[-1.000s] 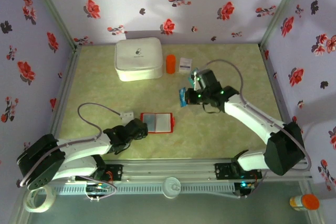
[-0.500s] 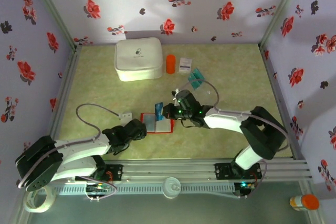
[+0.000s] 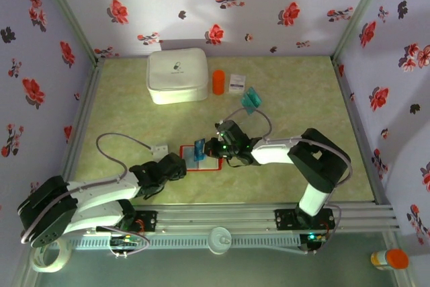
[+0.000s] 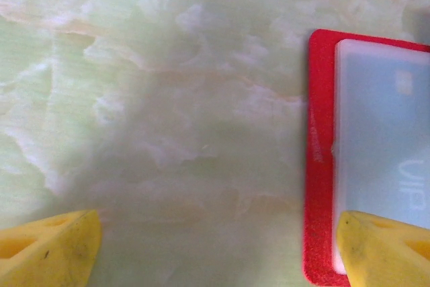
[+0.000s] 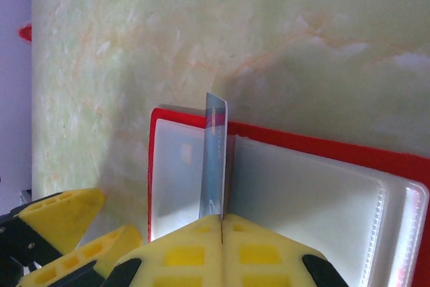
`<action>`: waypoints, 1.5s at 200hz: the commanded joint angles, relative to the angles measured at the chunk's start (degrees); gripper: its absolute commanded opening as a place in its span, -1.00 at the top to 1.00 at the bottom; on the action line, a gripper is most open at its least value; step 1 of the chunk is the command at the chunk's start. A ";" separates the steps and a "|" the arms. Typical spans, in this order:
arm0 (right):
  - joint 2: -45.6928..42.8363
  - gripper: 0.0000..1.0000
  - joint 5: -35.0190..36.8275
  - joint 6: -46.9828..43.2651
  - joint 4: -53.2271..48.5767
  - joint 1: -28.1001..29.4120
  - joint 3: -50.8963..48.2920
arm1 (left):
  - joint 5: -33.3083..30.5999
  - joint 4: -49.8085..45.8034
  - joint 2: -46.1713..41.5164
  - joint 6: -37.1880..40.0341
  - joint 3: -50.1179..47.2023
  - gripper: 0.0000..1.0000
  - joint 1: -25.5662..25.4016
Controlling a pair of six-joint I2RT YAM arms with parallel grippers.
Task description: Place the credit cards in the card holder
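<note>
Card time: a blue card [image 5: 215,159] is pinched on edge in the right pincer [image 5: 222,223], the jaws shut tight on its lower end. It is held upright over the open wallet [image 5: 302,144], with its far end near the edge of a clear pocket [image 5: 302,199]. Whether it is touching yet cannot be told.

From above, the wallet [image 3: 213,164] is seen lying flat on the bench [image 3: 121,119], just ahead of the arms, and the card [image 3: 199,149] is poised over its left half. The left pincer [image 4: 215,250] is spread wide with nothing in it, one finger [image 4: 383,250] over the wallet's corner. More cards [image 3: 250,99] are left well behind, toward the far side.

For a clean insert, the card should be laid flatter and its leading edge squared to the pocket mouth before it is slid in. The wallet would best be pinned by the left pincer, so that it is not shoved along.
</note>
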 commanded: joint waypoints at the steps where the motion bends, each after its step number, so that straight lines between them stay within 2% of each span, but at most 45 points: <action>1: 1.26 1.00 -0.47 0.73 -0.15 0.37 1.11 | -1.11 -5.10 -2.14 -0.08 2.82 -0.85 0.53; 40: 1.29 1.00 -0.27 0.89 -0.48 0.40 0.50 | -0.55 -5.39 -1.41 2.37 5.75 -0.92 1.06; 91: 1.37 1.00 -0.03 1.34 -0.28 0.40 -0.06 | 0.97 -3.41 5.03 5.53 8.64 -0.95 1.50; 153: 1.47 1.00 -0.07 2.07 0.17 0.51 -0.21 | 0.64 -6.37 11.00 6.25 10.40 -0.96 1.98; 213: 0.76 1.00 -1.25 2.27 0.07 0.51 1.03 | 0.65 -5.88 11.59 4.71 8.23 -0.96 2.03; 264: -6.02 1.00 0.07 0.90 -1.94 -0.62 1.16 | 0.64 -5.97 11.16 2.90 7.00 -0.96 2.02; 300: -8.14 1.00 2.34 2.04 1.68 -0.90 -2.18 | 0.80 -5.81 11.18 2.33 6.71 -0.95 1.93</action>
